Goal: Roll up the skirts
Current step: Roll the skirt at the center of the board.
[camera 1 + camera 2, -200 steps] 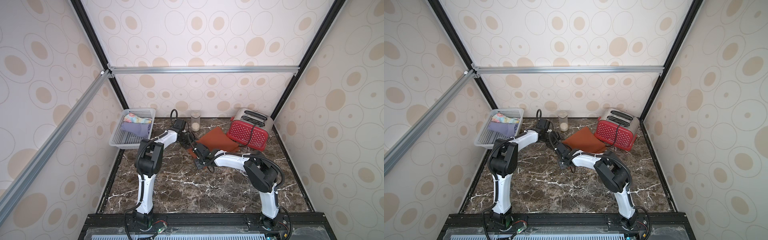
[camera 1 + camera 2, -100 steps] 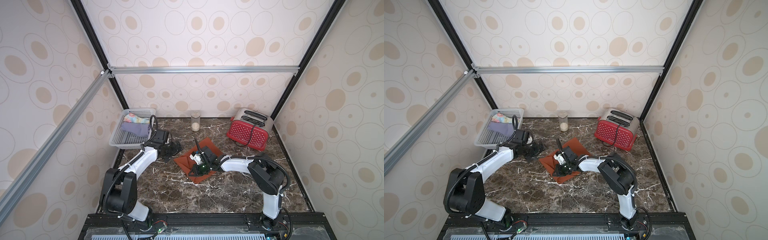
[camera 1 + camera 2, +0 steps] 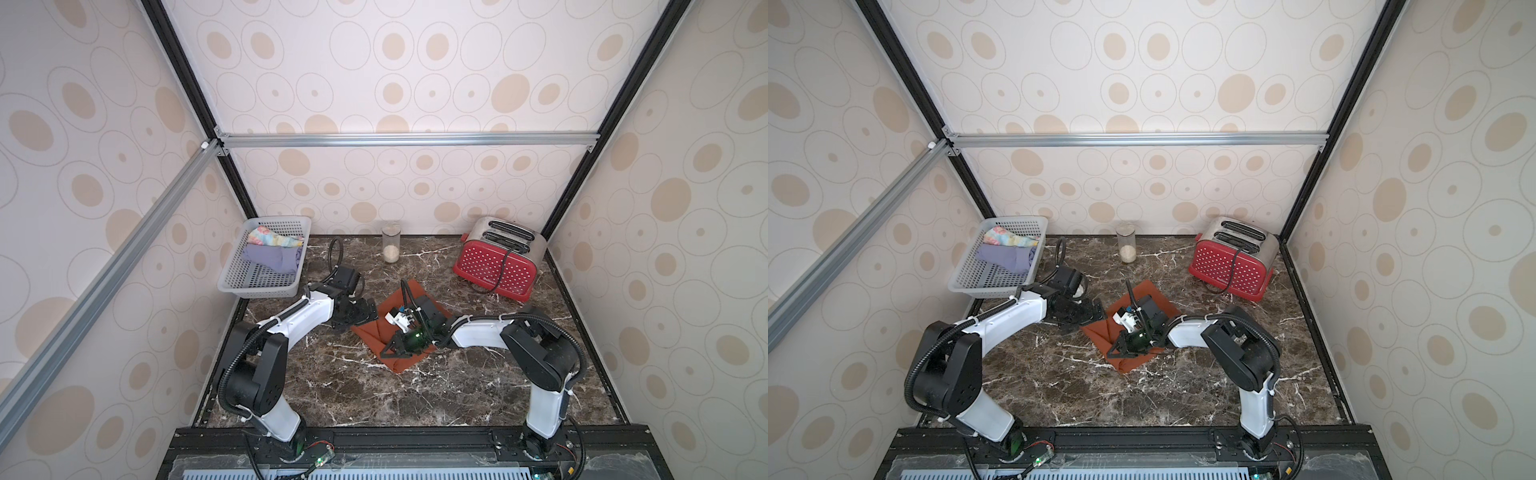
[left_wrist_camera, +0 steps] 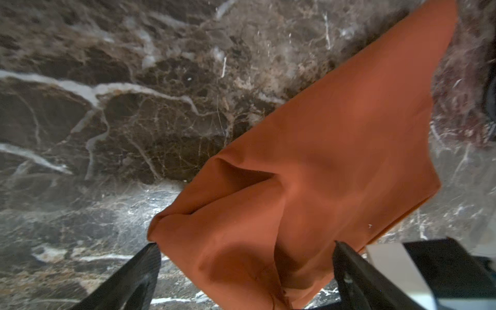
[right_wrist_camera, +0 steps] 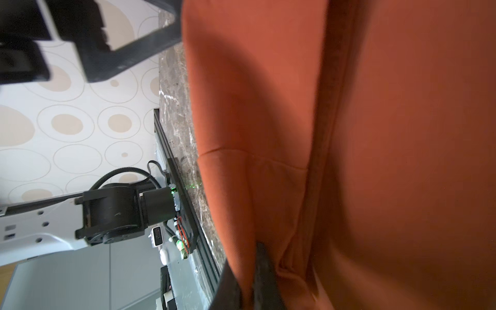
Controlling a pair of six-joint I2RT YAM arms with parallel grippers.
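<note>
Right fingers clamp the orange skirt at an edge, prob to lay it flat on the table; left fingers gape wide, holding nothing afaict.

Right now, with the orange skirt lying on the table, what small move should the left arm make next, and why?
Probably close the left fingers on the rust-orange skirt: they stand open with its crumpled end between them, while the right fingers pinch another edge.
</note>
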